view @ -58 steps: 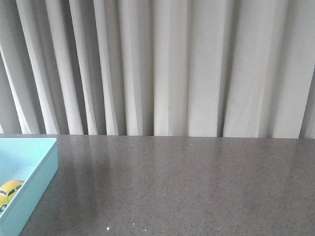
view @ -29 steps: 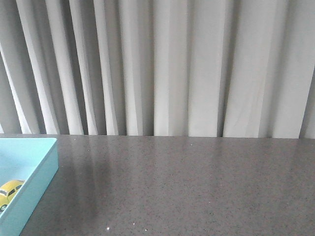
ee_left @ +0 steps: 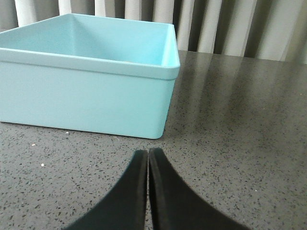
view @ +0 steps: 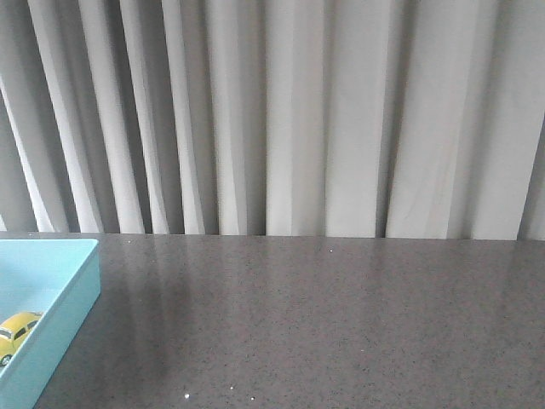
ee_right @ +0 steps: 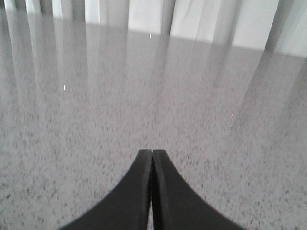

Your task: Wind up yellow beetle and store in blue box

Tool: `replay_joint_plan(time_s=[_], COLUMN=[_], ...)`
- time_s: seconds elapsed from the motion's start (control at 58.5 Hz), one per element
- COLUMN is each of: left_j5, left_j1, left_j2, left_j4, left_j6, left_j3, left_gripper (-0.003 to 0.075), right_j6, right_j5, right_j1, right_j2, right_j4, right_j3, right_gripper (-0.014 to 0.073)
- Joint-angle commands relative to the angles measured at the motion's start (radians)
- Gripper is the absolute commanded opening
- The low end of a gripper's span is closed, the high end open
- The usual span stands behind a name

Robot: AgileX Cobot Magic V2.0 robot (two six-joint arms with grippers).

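The yellow beetle (view: 15, 333) lies inside the blue box (view: 72, 294) at the front view's lower left, partly cut off by the frame edge. In the left wrist view the blue box (ee_left: 86, 96) stands on the dark table just beyond my left gripper (ee_left: 148, 152), which is shut and empty; the beetle is hidden by the box wall there. My right gripper (ee_right: 152, 152) is shut and empty over bare grey tabletop. Neither gripper shows in the front view.
The speckled dark grey table (view: 324, 324) runs back to a pleated grey-white curtain (view: 298, 119). Nothing else stands on the table in any view.
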Motion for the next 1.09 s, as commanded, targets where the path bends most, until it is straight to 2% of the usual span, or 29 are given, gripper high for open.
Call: replay_joint_plan(time_s=[0.0,0.205,0.393,1.078], left_j5=[-0.063,-0.063,-0.063,-0.063], left_j1=[-0.005,-0.005,-0.005,-0.005], left_j2=[-0.017,-0.017,-0.017,-0.017], left_j4=[-0.006,-0.006,-0.006,-0.006], left_j6=[-0.008,-0.008,-0.008,-0.008], left_j3=[-0.008,-0.008,-0.008,-0.008], left_gripper=[-0.0006,-0.0006,-0.0006,-0.0006], right_j6=[0.002,0.002,0.0,-0.002], right_j5=[-0.073,-0.084,-0.131,-0.16], right_j1=[-0.005,-0.005,-0.005,-0.005], right_j2=[-0.022,-0.022,-0.022,-0.022], right_j4=[-0.002,0.127,0.182,0.21], right_j3=[0.004,0.004,0.004,0.004], right_gripper=[-0.0007,-0.0007,-0.0007,-0.0007])
